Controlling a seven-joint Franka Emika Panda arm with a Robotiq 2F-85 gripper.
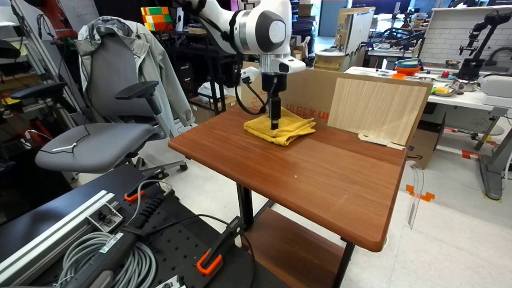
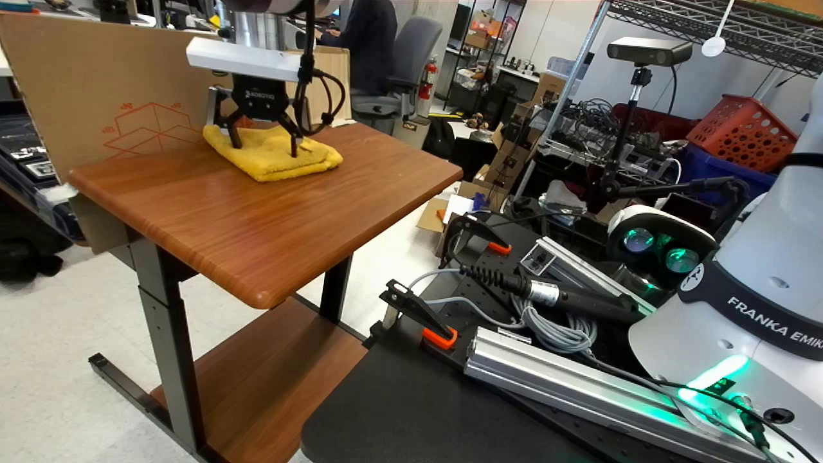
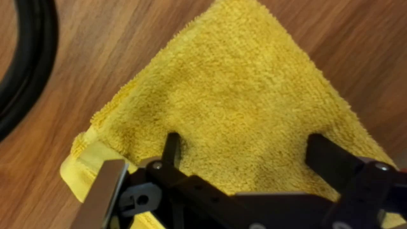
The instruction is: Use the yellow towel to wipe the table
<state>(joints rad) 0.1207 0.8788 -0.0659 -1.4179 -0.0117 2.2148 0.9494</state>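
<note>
The yellow towel lies folded on the brown wooden table [image 1: 320, 188], near its back edge, in both exterior views [image 1: 298, 125] [image 2: 273, 168]. My gripper [image 2: 265, 150] points straight down over the towel, its fingers spread wide. In the wrist view the open fingertips [image 3: 244, 136] rest on the towel [image 3: 235, 79], apart from each other, with flat towel between them. The towel dips slightly around the tips, so they appear to touch it. Nothing is pinched between the fingers. The towel's lower part is hidden behind the gripper body in the wrist view.
A cardboard sheet [image 1: 308, 94] stands along the table's back edge, with a light wood panel [image 1: 376, 108] leaning on it. A black cable loop [image 3: 38, 60] hangs beside the gripper. A grey chair [image 1: 100, 144] and a black bench [image 2: 411, 399] with clamps stand near the table.
</note>
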